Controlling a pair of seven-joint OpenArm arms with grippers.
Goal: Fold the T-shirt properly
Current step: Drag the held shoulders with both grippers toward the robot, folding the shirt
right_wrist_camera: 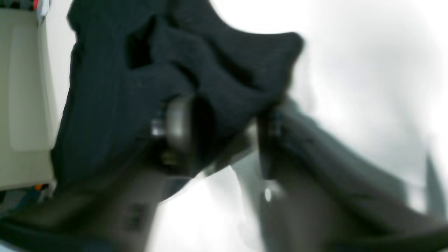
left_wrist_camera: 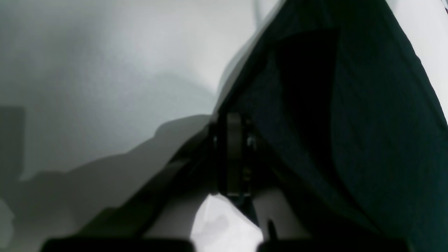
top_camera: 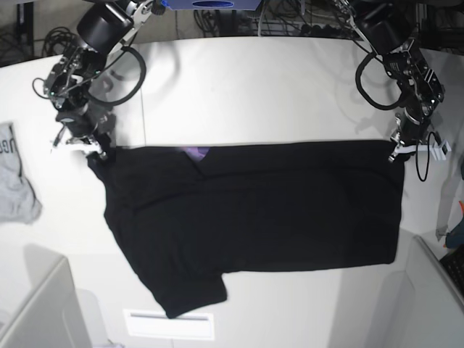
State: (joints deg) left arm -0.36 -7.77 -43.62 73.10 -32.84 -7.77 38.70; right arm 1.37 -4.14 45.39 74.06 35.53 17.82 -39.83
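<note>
1. Two arms reach over the white worktop (top_camera: 275,94), one at each upper corner of the black T-shirt (top_camera: 275,210).
2. Spread across the middle of the worktop, the T-shirt lies plain side up, with a sliver of purple print (top_camera: 196,152) peeking out at its top edge and one sleeve (top_camera: 192,293) trailing toward the near edge.
3. At the shirt's top corner on the base view's right, the left gripper (left_wrist_camera: 233,120) is clenched, its jaws pressed together on the cloth's edge; the left wrist view shows the dark fabric running up and away from the fingertips.
4. At the opposite top corner, the right gripper (right_wrist_camera: 224,120) has a bunched fold of the T-shirt between its jaws; the right wrist view is blurred, so I cannot tell whether the jaws have fully clamped.
5. A small grey garment (top_camera: 16,181) with dark lettering lies well apart from the shirt, at the far left edge of the base view.
</note>
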